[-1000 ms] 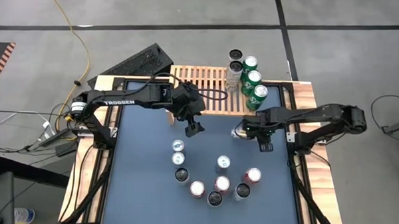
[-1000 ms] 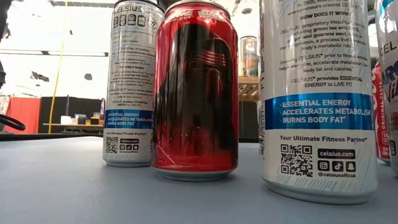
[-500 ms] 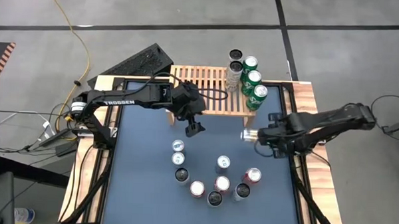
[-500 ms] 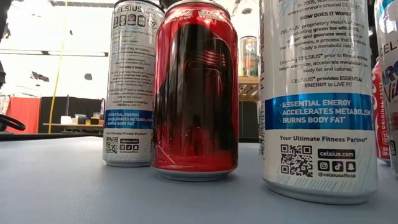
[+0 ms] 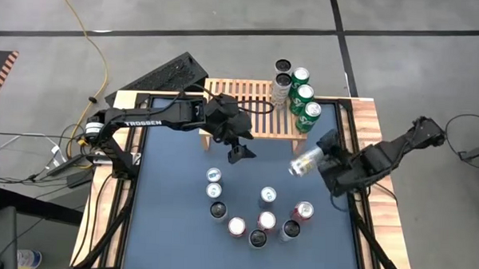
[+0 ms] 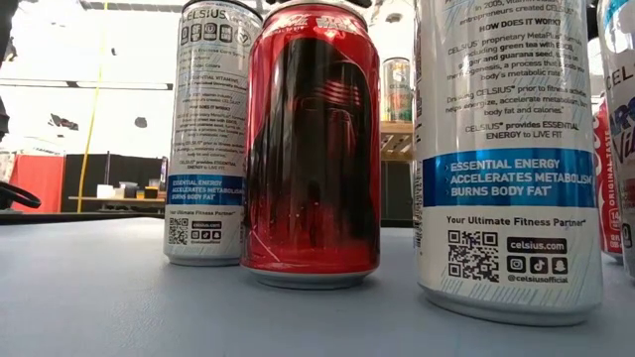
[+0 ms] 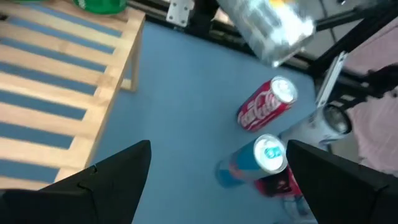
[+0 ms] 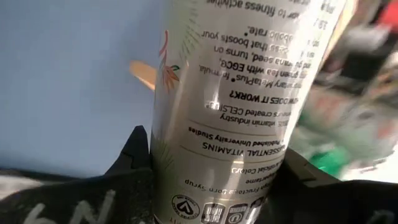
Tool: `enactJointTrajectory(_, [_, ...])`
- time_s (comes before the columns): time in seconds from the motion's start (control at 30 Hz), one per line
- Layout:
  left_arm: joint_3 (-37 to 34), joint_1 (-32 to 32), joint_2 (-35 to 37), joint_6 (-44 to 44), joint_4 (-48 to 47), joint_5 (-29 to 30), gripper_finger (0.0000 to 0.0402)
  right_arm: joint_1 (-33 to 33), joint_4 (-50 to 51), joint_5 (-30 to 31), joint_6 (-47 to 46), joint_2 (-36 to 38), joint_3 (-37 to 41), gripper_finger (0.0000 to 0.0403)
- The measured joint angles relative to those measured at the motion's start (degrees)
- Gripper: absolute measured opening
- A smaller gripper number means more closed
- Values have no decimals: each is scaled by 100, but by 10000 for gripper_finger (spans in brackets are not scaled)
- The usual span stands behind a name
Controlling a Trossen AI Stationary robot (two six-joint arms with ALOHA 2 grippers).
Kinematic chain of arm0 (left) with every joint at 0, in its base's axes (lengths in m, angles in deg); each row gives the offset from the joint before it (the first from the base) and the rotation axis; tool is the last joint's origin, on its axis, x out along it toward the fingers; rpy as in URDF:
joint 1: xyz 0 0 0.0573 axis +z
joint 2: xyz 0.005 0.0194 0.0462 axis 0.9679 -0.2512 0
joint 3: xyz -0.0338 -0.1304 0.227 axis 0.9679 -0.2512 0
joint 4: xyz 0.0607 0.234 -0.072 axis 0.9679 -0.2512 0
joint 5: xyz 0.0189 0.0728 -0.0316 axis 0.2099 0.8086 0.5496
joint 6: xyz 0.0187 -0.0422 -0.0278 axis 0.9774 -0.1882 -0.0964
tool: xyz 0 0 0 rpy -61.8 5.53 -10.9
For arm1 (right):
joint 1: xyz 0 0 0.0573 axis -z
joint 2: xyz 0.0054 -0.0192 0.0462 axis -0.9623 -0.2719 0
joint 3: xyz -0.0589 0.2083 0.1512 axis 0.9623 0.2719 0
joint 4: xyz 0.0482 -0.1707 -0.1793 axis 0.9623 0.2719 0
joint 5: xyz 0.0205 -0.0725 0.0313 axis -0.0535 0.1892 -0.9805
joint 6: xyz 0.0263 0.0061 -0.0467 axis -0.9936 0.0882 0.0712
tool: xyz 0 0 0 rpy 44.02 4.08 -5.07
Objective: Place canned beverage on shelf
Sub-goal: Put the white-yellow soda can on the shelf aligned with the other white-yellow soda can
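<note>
right gripper [image 5: 322,157]: clamped on a silver Celsius can [image 5: 305,163], lifted off the blue mat [image 5: 172,220], tilted nearly flat, bottom end toward the table's middle. Sits on the right side of the table, just in front of the shelf's right end.
held can print (right wrist view) [image 8: 242,106]: "HOW DOES IT WORK?", "ESSENTIAL VITAMINS", "MetaPlus formula", orange leaf graphic; dark fingers [image 8: 134,155] press both sides.
left gripper [image 5: 237,150]: jaws spread wide, nothing in them; hovers over the mat just in front of the shelf's middle.
left arm: "TROSSEN" in white on the link.
shelf [image 5: 240,106]: light-wood slat rack at the back edge of the table.
on shelf: 5 cans at its right end, 3 green cans [image 5: 304,94] in a row and 2 dark-topped cans [image 5: 283,74] beside them; brand not readable.
on mat: 9 upright cans [image 5: 259,217] in a loose V in front of the grippers, well apart from the shelf.
low view, nearest cans: red can with a dark masked figure [image 6: 313,149]; 2 white Celsius cans [image 6: 506,149], print "ESSENTIAL ENERGY ACCELERATES METABOLISM BURNS BODY FAT", "Your Ultimate Fitness Partner", "celsius.com", "@celsiusofficial", QR code.
left wrist view: red Coca-Cola can [image 7: 266,104], blue-and-silver can [image 7: 255,160], brand not legible.
</note>
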Motion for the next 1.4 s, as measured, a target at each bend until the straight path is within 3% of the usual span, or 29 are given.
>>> enactJointTrajectory(0.27, [0, 10, 0, -921, 714, -231, 361, -463, -9, 1362, -181, -526, -194, 175])
enactJointTrajectory(0.57, [0, 184, 0, -2000, 2332, -1477, 361, -722, -12, 2259, 153, -1184, -649, 165])
enactJointTrajectory(0.83, [0, 398, -21, -2827, 2705, -2400, 361, -868, -3, 3091, 211, -1607, -1020, 171])
enactJointTrajectory(0.97, [2, 351, -323, -3883, 4096, -3253, 361, -847, 12, 3454, 473, -1692, -1244, 171])
enactJointTrajectory(1.13, [2, 235, -899, -5576, 5923, -3878, 361, -730, -5, 4117, 681, -1698, -1499, 171])
enactJointTrajectory(1.27, [2, 205, -1315, -6320, 6693, -4011, 361, -665, 25, 4020, 1101, -1692, -1592, 171])
enactJointTrajectory(1.4, [0, 197, -1573, -6884, 7623, -3788, 361, -659, 12, 4070, 1189, -1684, -1604, 171])
